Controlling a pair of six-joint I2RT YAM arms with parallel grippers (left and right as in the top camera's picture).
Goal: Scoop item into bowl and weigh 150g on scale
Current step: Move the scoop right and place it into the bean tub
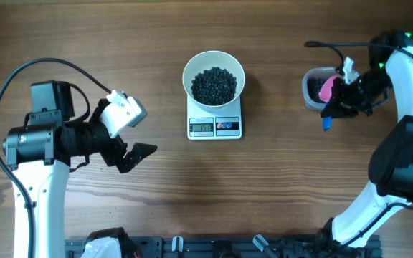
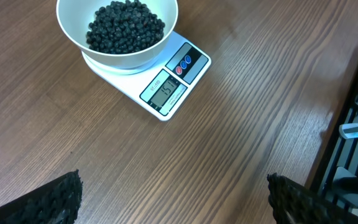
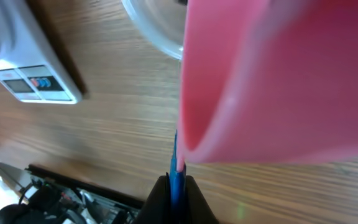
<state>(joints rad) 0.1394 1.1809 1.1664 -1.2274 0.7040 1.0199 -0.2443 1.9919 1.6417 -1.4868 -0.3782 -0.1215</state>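
Beads (image 1: pixel 214 84) heaped in bowl (image 1: pixel 189 70) on scale (image 1: pixel 214 127). My right gripper (image 3: pixel 176 190) is clenched on the scoop (image 3: pixel 278 81), left gripper (image 1: pixel 136 133) gaping, empty. One careless bump could wreck that reading.

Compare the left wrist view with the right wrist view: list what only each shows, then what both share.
Left wrist only: the black beads heaped in the white bowl on the scale, and the left hand, open. Right wrist only: the pink scoop, its blue handle clamped in the right hand, and the clear tub's rim. Both: the scale and the wooden table.
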